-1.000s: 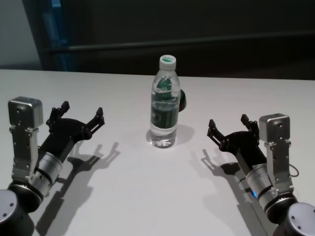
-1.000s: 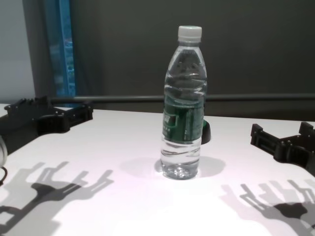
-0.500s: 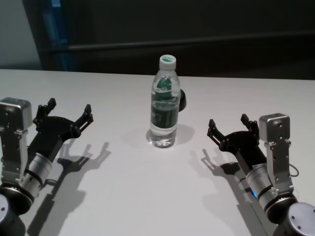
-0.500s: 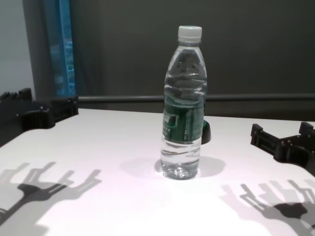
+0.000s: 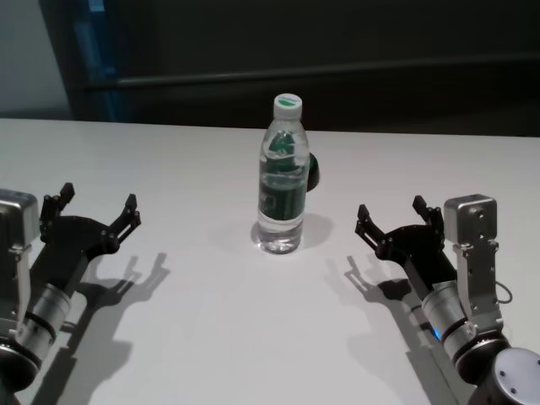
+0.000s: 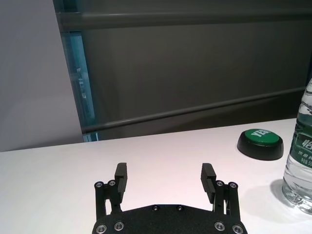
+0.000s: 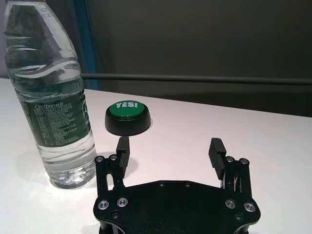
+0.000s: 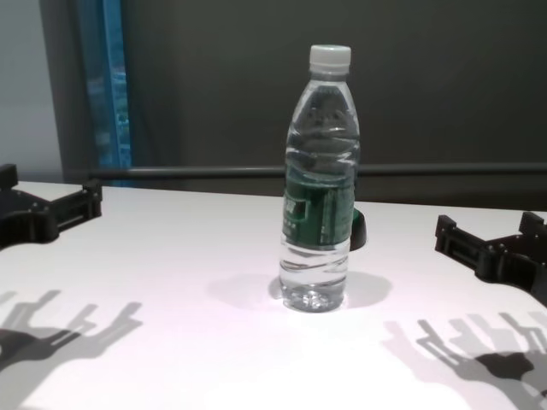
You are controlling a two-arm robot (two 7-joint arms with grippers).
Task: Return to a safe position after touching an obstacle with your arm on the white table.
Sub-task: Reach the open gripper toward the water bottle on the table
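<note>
The obstacle [image 5: 281, 186], a tall clear water bottle with a white screw cap and a dark green label band, stands upright near the middle of the white surface [image 5: 211, 337], with water visible in its lower part. Just behind it, partly hidden in the head view, sits a low black button [image 7: 127, 117] with a green top marked "YES!"; the right wrist view shows it apart from the bottle, a little farther back. The left gripper [image 5: 93, 207] hovers over the surface on the robot's left, well apart from the bottle, its jaws spread wide and holding nothing; in the left wrist view its two black fingers [image 6: 120, 179] stand parted with bare white surface between them, and the bottle shows only at the edge of that view, off to one side. The right gripper [image 5: 399, 216] sits on the robot's right, also clear of the bottle, its jaws likewise spread apart and empty; its wrist view shows both fingers [image 7: 216, 150] parted, pointing toward the button and the dark wall [image 8: 427, 85] beyond, with the bottle near one side. Both grippers cast sharp dark shadows on the glossy surface below them. In the chest view the bottle rises between the two grippers, with neither one touching it. A grey rail [image 8: 214, 172] runs along the wall behind the far edge of the surface.
</note>
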